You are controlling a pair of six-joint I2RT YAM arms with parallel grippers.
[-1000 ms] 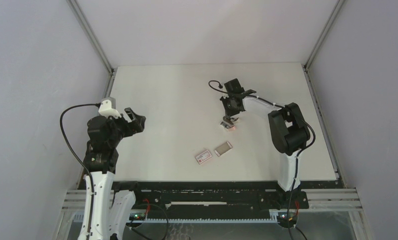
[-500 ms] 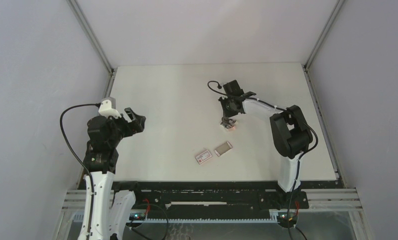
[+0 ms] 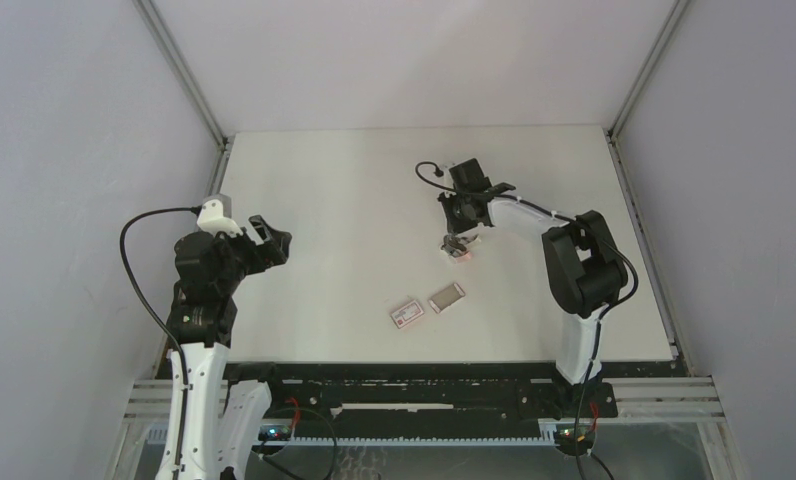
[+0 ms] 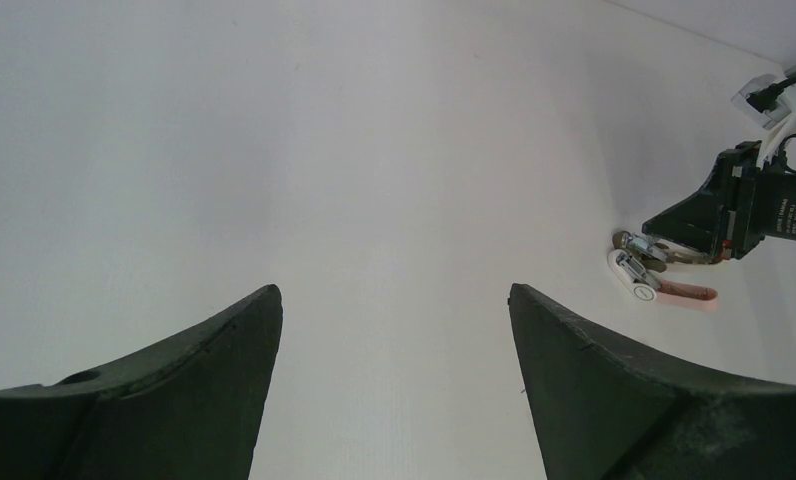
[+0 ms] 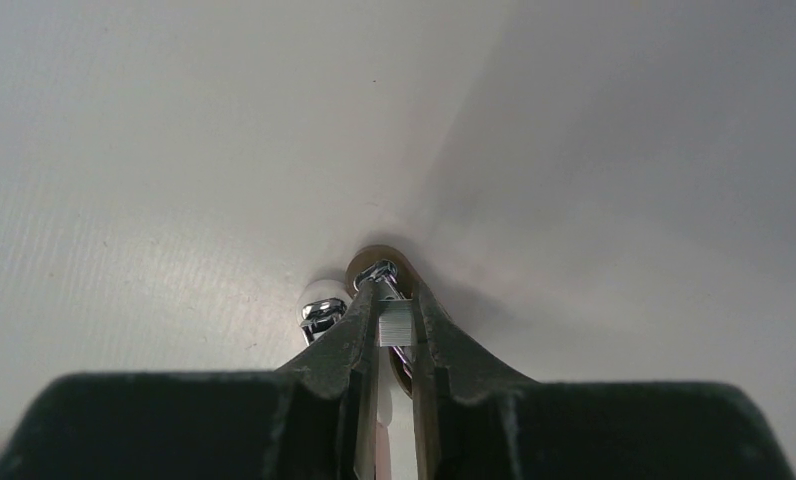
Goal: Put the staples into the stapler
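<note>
The small pink-and-white stapler lies open on the table right of centre; it also shows in the left wrist view. My right gripper points down onto it. In the right wrist view it is shut on a short silvery strip of staples, held right over the stapler's chrome magazine. The grey tray of staples and the white box with a red label lie nearer the front. My left gripper is open and empty at the left, held above the table.
The right arm's black cable loops behind its wrist. Metal frame rails run along the table's left and right edges. Bare white tabletop lies between the two arms.
The right arm's wrist has barely moved while its gripper tip stays at the stapler. The left arm has not moved.
</note>
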